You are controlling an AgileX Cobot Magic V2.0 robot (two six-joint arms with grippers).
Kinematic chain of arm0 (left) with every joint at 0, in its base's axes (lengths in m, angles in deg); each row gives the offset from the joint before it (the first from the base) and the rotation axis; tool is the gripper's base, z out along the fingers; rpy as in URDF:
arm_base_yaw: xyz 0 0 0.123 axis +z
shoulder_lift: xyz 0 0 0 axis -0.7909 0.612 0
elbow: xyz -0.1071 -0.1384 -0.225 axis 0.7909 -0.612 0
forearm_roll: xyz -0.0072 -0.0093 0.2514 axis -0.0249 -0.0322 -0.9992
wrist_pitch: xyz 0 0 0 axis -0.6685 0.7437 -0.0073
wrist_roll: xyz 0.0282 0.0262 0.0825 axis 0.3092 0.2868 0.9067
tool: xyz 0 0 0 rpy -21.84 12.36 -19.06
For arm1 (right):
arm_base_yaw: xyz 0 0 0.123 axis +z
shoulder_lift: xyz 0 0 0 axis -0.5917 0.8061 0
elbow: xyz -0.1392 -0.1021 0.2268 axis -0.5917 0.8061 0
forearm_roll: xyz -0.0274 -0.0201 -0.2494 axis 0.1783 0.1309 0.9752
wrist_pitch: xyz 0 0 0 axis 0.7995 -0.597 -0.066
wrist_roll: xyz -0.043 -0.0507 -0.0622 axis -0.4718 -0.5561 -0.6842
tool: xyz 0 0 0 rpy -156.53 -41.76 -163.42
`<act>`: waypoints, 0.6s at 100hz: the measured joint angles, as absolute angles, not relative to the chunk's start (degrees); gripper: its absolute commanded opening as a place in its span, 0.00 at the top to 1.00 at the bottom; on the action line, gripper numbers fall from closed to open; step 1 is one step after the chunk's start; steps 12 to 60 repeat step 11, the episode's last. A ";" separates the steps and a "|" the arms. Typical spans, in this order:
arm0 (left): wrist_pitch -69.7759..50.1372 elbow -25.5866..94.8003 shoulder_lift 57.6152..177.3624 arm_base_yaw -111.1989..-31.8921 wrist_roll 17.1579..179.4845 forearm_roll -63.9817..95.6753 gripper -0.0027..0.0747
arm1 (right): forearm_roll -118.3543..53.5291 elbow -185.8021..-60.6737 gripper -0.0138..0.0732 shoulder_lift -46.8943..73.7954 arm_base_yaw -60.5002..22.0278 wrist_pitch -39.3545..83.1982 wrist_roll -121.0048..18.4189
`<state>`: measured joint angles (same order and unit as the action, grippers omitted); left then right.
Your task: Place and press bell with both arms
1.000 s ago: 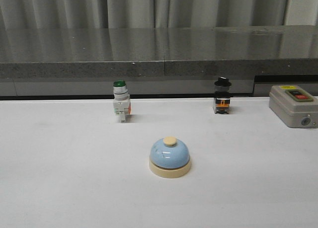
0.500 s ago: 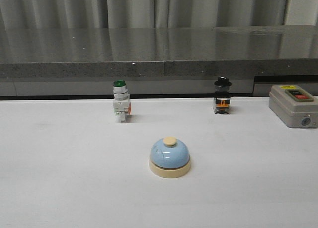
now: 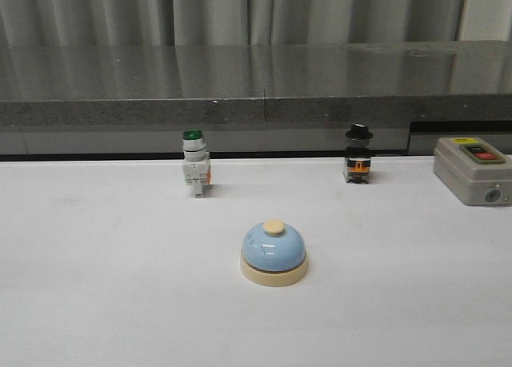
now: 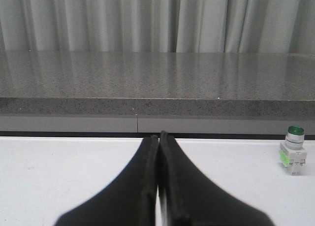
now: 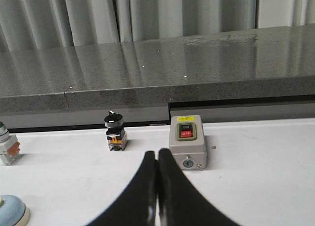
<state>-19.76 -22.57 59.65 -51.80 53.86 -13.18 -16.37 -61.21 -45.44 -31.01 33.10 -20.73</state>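
**Desk:** What have you got nearest you?

**Me:** On my front camera the bell [image 3: 274,253] sits alone on the white table [image 3: 104,287], upright, nothing touching it. I see neither arm there. From the wrist cameras, my left gripper [image 4: 158,137] has its fingers pressed together, empty; the right gripper [image 5: 157,153] likewise, tips meeting with nothing between.

**Desk:** And beyond the bell?

**Me:** At about eleven o'clock from it stands the green-capped switch [image 3: 194,163], well apart. At about one o'clock is the black-capped switch [image 3: 358,154]. Farther out toward two o'clock sits the grey on/off box [image 3: 473,170]. Behind all three runs the dark stone ledge [image 3: 256,83], with grey curtains [image 3: 240,13] past that.
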 measured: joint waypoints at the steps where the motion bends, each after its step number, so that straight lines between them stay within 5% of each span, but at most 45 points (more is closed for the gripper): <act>1: -19.76 -22.57 59.65 -51.80 53.86 -13.18 0.99 | -16.37 -61.21 0.91 -45.44 -31.01 33.10 -20.73; 60: -19.76 -22.57 59.65 -51.80 53.86 -13.18 0.99 | -16.37 -61.21 0.91 -45.44 -31.01 33.10 -20.73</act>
